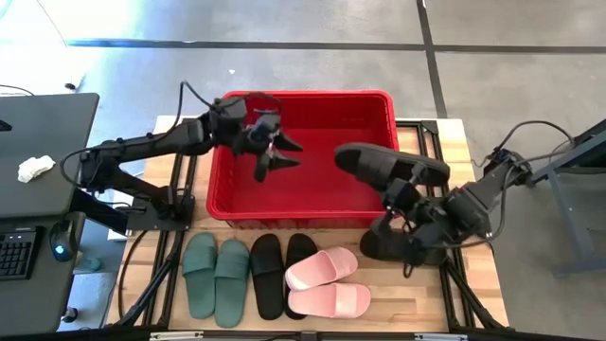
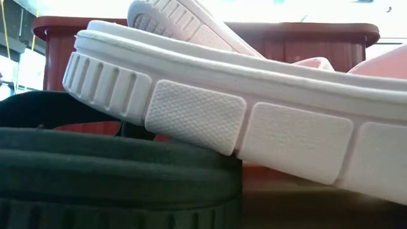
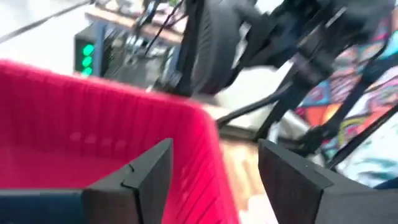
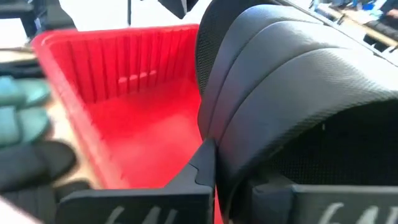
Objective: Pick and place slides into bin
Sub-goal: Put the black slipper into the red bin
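The red bin (image 1: pixel 303 194) stands at the middle of the table. My right gripper (image 1: pixel 396 189) is shut on a black slide (image 1: pixel 379 163) above the bin's right rim. This slide also fills the right wrist view (image 4: pixel 298 81). Its mate (image 1: pixel 402 246) lies flat on the table under the right arm. My left gripper (image 1: pixel 281 156) hangs open and empty over the bin's inside. In the left wrist view (image 3: pixel 214 180) its fingers stand apart. A green pair (image 1: pixel 216 275), a black pair (image 1: pixel 282 275) and a pink pair (image 1: pixel 327 284) lie soles down in front of the bin. My right gripper pinches the black slide between its two fingers, at the slide's side below the strap (image 4: pixel 224 155). One finger (image 4: pixel 200 167) shows on each side of it. The fingers come from the table's near right. The slide is lifted clear, partly over the bin's right rim.
In the low view a pink slide (image 2: pixel 254 127) and a black slide (image 2: pixel 114 172) fill the foreground, with the bin's rim (image 2: pixel 356 28) behind. A desk with a keyboard (image 1: pixel 19 251) stands left of the table.
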Motion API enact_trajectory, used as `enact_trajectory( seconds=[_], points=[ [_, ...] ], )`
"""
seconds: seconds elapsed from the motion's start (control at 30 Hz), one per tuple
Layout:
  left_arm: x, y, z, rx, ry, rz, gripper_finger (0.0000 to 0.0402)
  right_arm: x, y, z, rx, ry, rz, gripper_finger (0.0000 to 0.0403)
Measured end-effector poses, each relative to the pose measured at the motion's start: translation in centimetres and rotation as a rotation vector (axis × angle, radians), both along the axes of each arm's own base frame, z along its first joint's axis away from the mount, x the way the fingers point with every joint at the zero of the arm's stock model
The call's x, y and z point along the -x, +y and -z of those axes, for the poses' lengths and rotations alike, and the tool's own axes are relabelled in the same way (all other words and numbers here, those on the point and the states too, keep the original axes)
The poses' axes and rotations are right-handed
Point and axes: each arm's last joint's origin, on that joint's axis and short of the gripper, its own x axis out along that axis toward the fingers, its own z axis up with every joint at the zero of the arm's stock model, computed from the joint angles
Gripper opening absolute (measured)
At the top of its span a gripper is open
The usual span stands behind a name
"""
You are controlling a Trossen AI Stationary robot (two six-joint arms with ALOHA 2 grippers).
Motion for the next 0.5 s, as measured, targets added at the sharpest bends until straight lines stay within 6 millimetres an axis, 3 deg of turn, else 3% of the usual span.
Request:
enact_trajectory(
  seconds=[0.23, 0.5],
  points=[
    [-1.5, 0.4, 0.1, -0.047, -0.088, 0.025, 0.0218, -3.4, -1.8, -1.2, -0.037, -0.103, 0.022, 0.0000],
    [-2.9, 0.7, 0.2, -0.132, -0.161, -0.041, 0.0211, -4.8, -3.8, -1.8, -0.083, -0.159, 0.061, 0.0000]
  ],
)
